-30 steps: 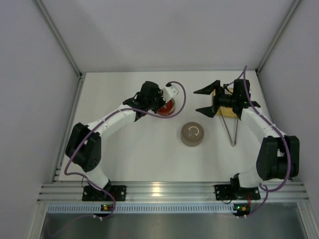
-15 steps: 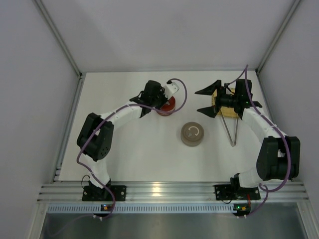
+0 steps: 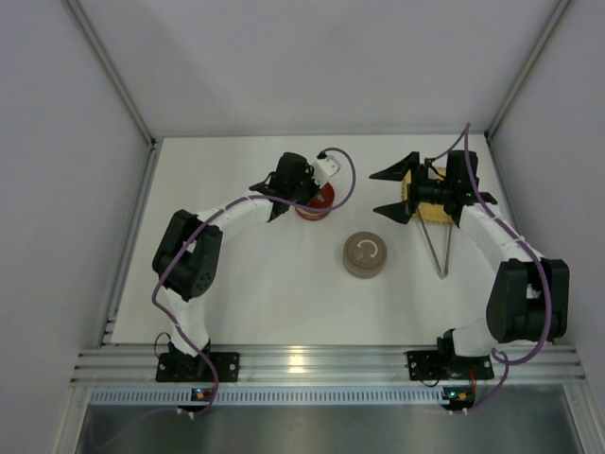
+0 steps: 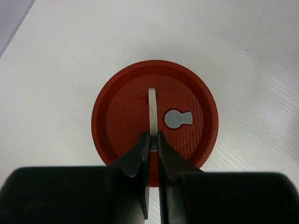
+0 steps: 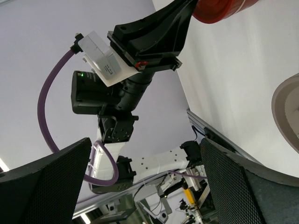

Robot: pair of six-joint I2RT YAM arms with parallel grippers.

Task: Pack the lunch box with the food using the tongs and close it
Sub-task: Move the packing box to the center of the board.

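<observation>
The lunch box's red round lid (image 4: 154, 121) has a grey valve and an upright white tab (image 4: 152, 109). My left gripper (image 4: 153, 135) is shut on that tab from above, at the back middle of the table (image 3: 304, 196). A round beige tin (image 3: 365, 255) stands alone mid-table. The silver tongs (image 3: 440, 248) lie on the table to its right, their V closed toward the near side. My right gripper (image 3: 389, 192) hangs wide open and empty above the yellow woven mat (image 3: 430, 210), facing left toward the red lid (image 5: 224, 9). No food shows.
White walls close the table at the back and both sides. The aluminium rail (image 3: 321, 364) with both arm bases runs along the near edge. The beige tin's rim (image 5: 287, 116) shows at the right of the right wrist view.
The left arm's elbow has swung in toward the middle and back, and its gripper with the red lid has shifted slightly. The right arm has held still.
</observation>
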